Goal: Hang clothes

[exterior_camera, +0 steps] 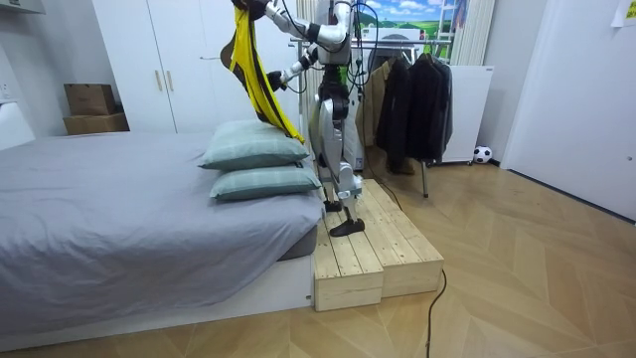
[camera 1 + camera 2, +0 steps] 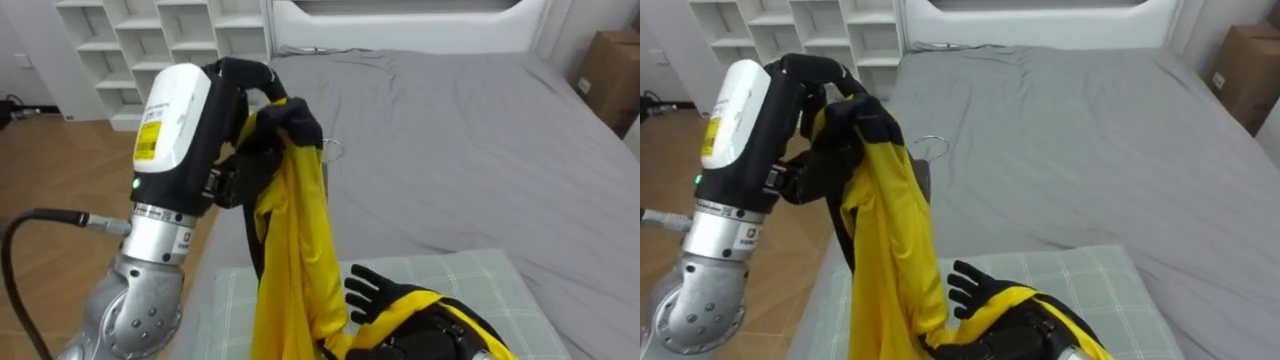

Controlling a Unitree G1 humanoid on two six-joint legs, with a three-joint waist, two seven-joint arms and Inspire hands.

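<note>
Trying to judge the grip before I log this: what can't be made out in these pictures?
Wire hook: eye views, whatever it belongs to lies under the yellow garment.
Right hand: eye views, palm covered by the garment; fingers straight.
Left hand: room view, partly cut by the top edge; eye views show it curled on the garment.
Garment's lower end: eye views, cut by the bottom edge.

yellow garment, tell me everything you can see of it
The yellow garment is thin, smooth-looking cloth with black trim and a dark, bunched top. The raised left hand has its fingers curled round that top, and a thin metal hook pokes out beside it. The cloth hangs in long folds, and its lower end drapes over the right hand, whose fingers are straight. In the room view it hangs above the pillows on the bed.
</note>
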